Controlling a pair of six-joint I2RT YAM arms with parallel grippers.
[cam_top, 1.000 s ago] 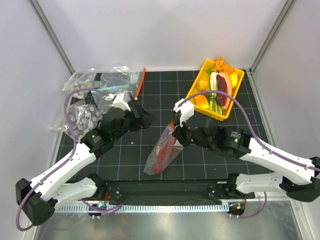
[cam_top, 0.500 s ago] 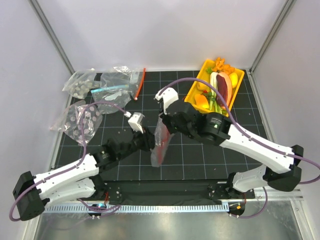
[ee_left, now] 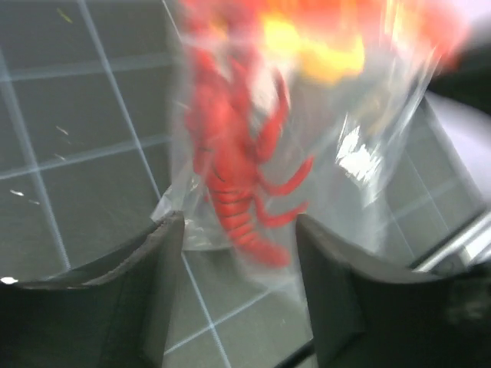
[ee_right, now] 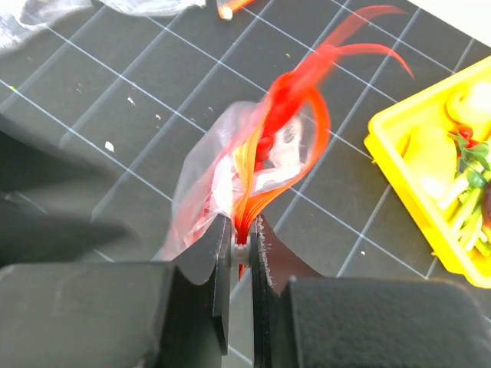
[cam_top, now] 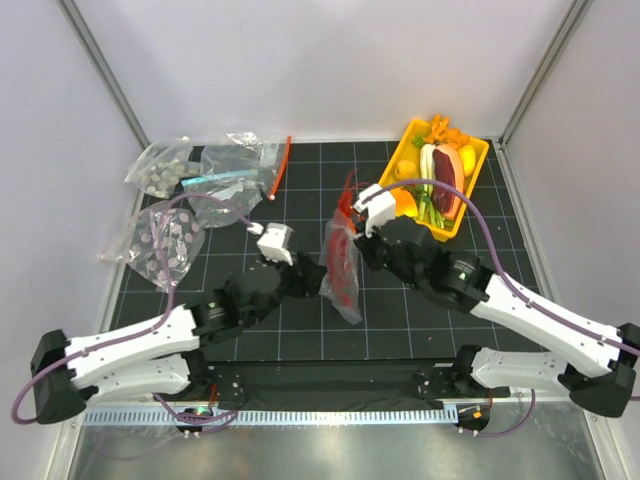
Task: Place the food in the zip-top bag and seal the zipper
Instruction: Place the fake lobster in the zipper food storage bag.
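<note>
lobster (ee_left: pixel 230 176) inside zip-top bag (ee_left: pixel 368 153) — right fingers (ee_right: pixel 207 268) clamp zipper (ee_right: pixel 290 96); left fingers (ee_left: pixel 146 291) spread, gripping nothing

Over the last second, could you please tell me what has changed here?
The left tool swung from beside the spare bags towards the near edge and now brackets, open, the bottom of the zip-top bag. The right tool, pinching its zipper throughout, shifted the bag slightly towards the far edge. The yellow tray and spare bags stayed put.

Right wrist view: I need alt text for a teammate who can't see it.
The right gripper has its jaws pinched shut on the red-orange zipper of the clear zip-top bag, over a black gridded mat. A yellow tray sits at the right edge.
</note>
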